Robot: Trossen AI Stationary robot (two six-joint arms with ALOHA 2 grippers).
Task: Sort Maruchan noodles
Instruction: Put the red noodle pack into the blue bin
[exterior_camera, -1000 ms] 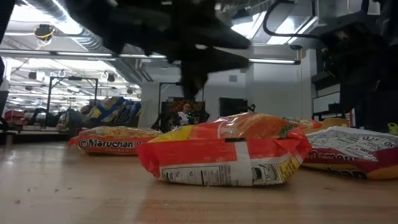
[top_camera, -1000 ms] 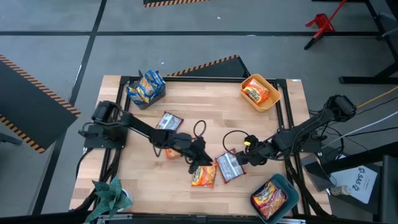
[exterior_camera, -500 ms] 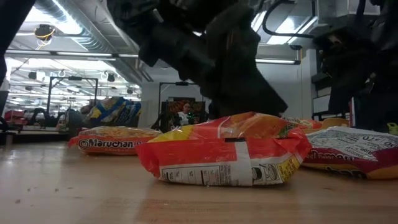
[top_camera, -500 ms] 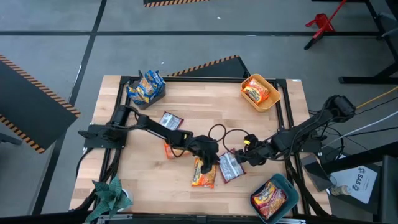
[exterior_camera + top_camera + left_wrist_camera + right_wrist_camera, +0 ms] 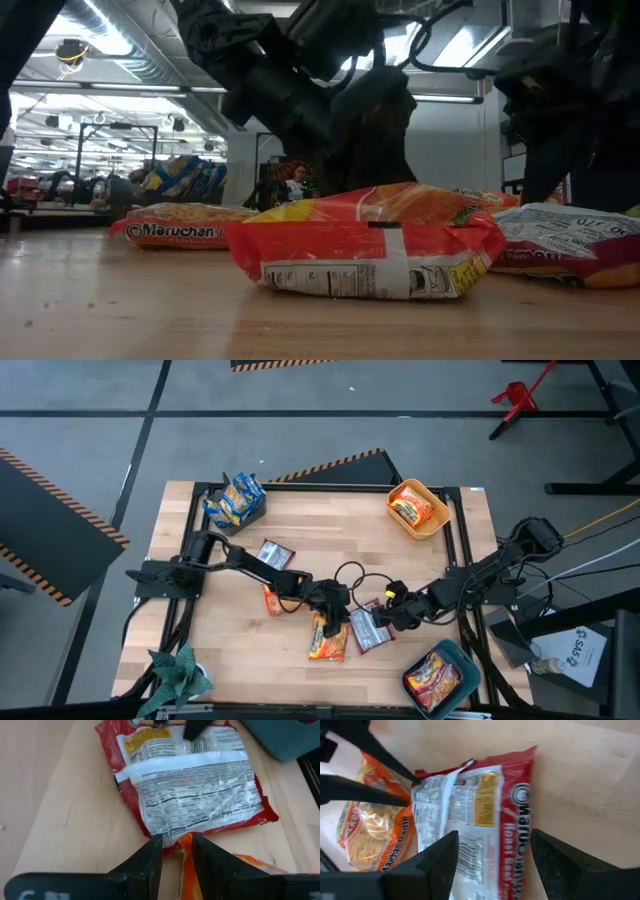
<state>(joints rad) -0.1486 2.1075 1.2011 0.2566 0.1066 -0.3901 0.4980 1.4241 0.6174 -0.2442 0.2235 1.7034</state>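
Orange crinkly plastic ramen packet (image 5: 326, 640) lies flat on the wooden table (image 5: 330, 530), its near end between the slightly parted fingers of the left gripper (image 5: 172, 851) — placed, I judge, to pinch that edge. Just beside it lies the silver-and-red packet (image 5: 472, 815), label side down; the right gripper (image 5: 492, 855) hovers over it with fingers spread wide, holding nothing. Sorted packets already sit in the grey bin (image 5: 234, 503), yellow bin (image 5: 417, 508) and teal bin (image 5: 436, 676) — one flavour apiece, seemingly.

left hand (image 5: 176, 851) astride orange packet (image 5: 187, 870) edge | silver-red packet (image 5: 190, 785) beyond
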